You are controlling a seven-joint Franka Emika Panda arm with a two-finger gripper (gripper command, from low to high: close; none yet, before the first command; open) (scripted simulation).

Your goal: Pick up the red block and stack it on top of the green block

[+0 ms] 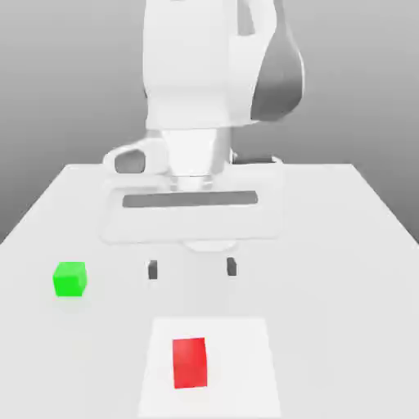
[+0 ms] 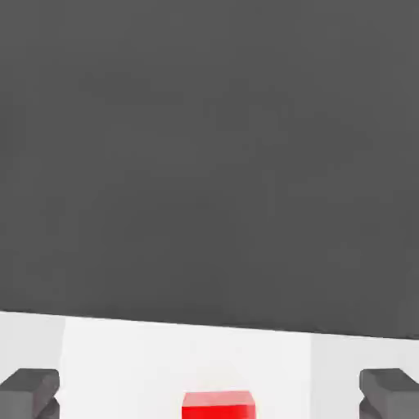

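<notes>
- Fingers (image 1: 191, 268) hang spread wide apart, two small dark tips pointing straight down, with nothing held between them.
- From the hand view, both fingers (image 2: 29, 391) sit at opposite edges of the picture, and the wide gap between them is bare.
- Above the tips, the white hand sits as a broad flat body with a dark grey slot along its face, level with the table (image 1: 344, 245).
- Behind and above the hand, the arm (image 1: 214, 65) rises as a thick white column with a grey joint on the exterior view's right.
- Whether the tips touch the table or hover just above it cannot be told.
- On the table, the red block (image 1: 190, 362) lies nearer the camera than the fingers and apart from them, roughly in line with the gap between them.
- It rests inside a paler rectangular patch (image 1: 245, 360) of the table surface.
- Its long axis runs away from the camera toward the arm, close to square with the line joining the two tips; a slight tilt shows in its edges.
- In the hand view, the red block (image 2: 218, 404) shows midway between the two fingers, with its flat top face up.
- At the exterior view's left, the green block (image 1: 69, 279) stands on the table, well apart from the red block and to the side of the fingers.
</notes>
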